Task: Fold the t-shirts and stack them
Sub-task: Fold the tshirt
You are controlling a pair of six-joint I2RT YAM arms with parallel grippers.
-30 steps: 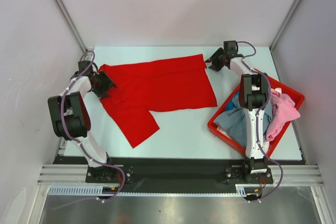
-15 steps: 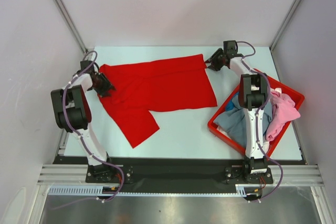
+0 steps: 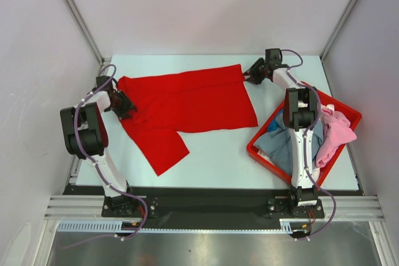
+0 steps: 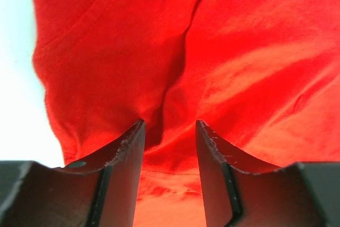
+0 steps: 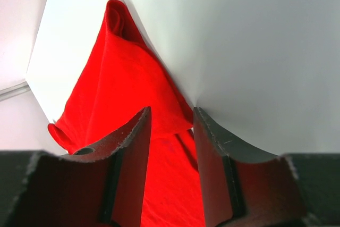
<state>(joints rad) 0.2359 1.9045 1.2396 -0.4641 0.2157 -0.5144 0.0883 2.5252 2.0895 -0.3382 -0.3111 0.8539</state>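
A large bright red t-shirt (image 3: 187,101) lies spread flat across the middle of the table, one sleeve pointing toward the near edge. My left gripper (image 3: 126,105) is low at its left edge. In the left wrist view the left gripper (image 4: 170,123) is open, its jaws a little apart over puckered red cloth (image 4: 239,51). My right gripper (image 3: 248,78) is at the shirt's far right corner. In the right wrist view the right gripper (image 5: 172,110) is also open, that red corner (image 5: 117,78) lying between its fingers.
A red plastic bin (image 3: 350,113) stands at the right, near the right arm's base. It holds a pink shirt (image 3: 336,132) and a grey-blue one (image 3: 277,141). White walls close in the table on three sides.
The left arm has moved down a little, at the shirt's left edge. Both grippers' jaws have narrowed a little. The red shirt lies as before.
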